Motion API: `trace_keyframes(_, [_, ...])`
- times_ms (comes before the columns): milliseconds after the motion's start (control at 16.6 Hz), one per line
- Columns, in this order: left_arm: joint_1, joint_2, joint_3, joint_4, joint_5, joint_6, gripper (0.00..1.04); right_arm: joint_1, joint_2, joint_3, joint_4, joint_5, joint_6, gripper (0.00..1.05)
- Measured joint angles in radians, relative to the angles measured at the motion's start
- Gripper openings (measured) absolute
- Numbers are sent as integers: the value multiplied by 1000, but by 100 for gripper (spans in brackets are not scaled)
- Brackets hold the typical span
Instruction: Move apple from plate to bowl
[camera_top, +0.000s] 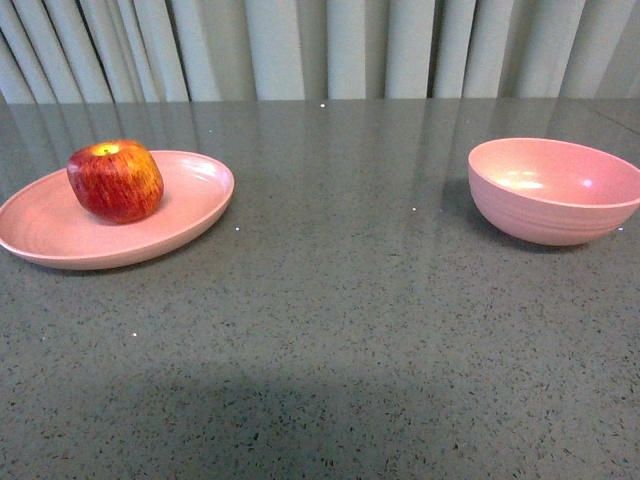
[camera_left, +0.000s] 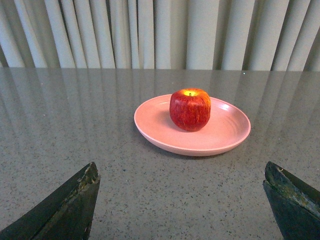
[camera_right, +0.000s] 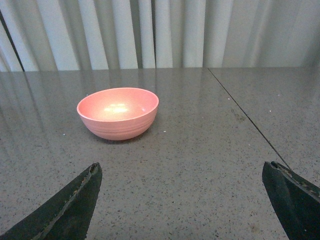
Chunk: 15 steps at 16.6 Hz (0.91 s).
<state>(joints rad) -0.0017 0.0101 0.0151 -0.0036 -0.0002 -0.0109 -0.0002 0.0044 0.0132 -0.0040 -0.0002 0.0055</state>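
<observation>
Grey table (camera_top: 350, 330), plate (camera_top: 195, 190) and bowl (camera_top: 550, 215) edge-cropped

Grey speckled table (camera_top: 340, 300) carries plate (camera_top: 190, 200) and bowl (camera_top: 555, 215), well apart.

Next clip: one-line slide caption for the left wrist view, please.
Open left hand faces the apple sitting upright on the plate, untouched, on a speckled grey table.
</observation>
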Motion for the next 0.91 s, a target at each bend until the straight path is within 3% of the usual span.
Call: trace_keyframes(906, [0, 0, 0, 0, 0, 0, 98, 0, 0, 0, 0, 0, 0, 98])
